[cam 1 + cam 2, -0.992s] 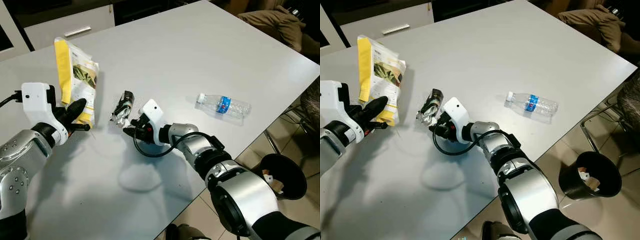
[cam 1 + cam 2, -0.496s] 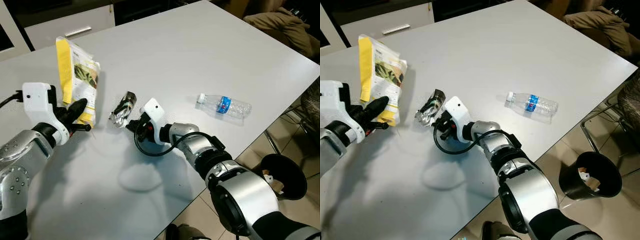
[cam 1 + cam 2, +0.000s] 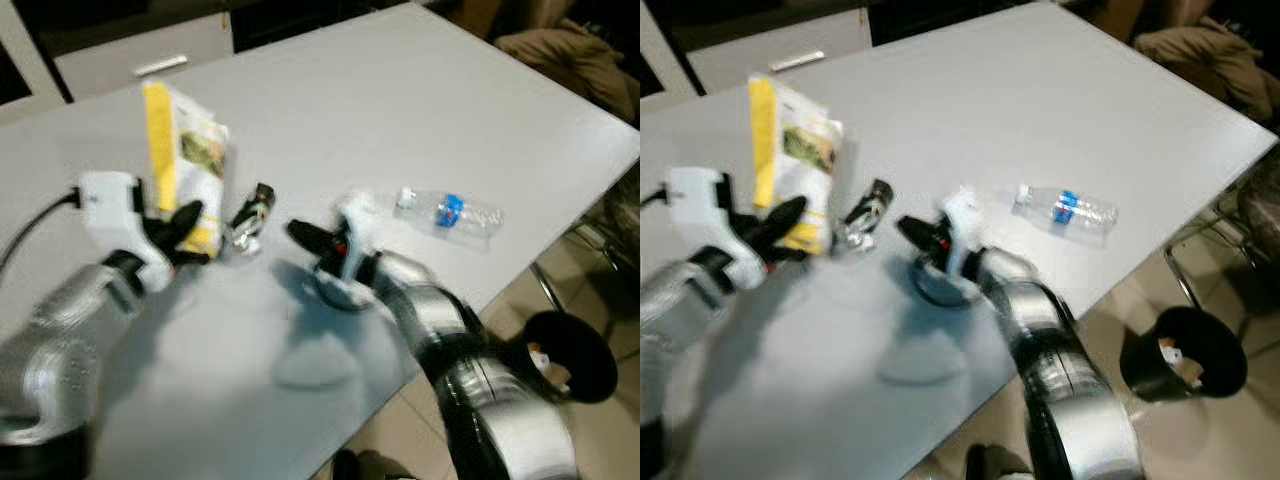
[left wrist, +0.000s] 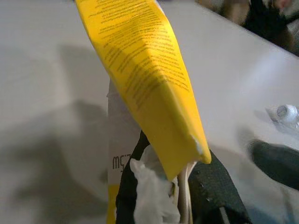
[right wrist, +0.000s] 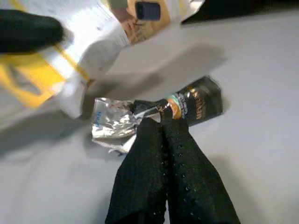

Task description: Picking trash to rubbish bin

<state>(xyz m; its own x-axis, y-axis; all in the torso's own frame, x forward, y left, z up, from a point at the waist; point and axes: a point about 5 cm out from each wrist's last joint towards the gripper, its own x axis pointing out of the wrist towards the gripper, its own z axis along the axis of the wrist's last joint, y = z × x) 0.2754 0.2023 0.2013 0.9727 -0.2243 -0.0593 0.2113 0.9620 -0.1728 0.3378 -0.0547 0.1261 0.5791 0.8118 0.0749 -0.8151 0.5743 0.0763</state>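
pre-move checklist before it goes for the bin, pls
1. Left claw clamped on the yellow packet: ok.
2. Right claw gripping the crushed wrapper: not ok, fingers shut, pointing at it, nothing held.
3. Head views sharp enough to aim: not ok, blurred.
4. Rubbish bin located on the floor past the table edge: ok.
5. Water bottle out of the arms' way: ok.

Yellow-and-white snack bag (image 3: pixel 183 165) held in left claw above white table, crumpled dark foil wrapper (image 3: pixel 249 215) beside it, clear plastic bottle (image 3: pixel 447 211) lying sideways, black rubbish bin (image 3: pixel 566 355) on floor.
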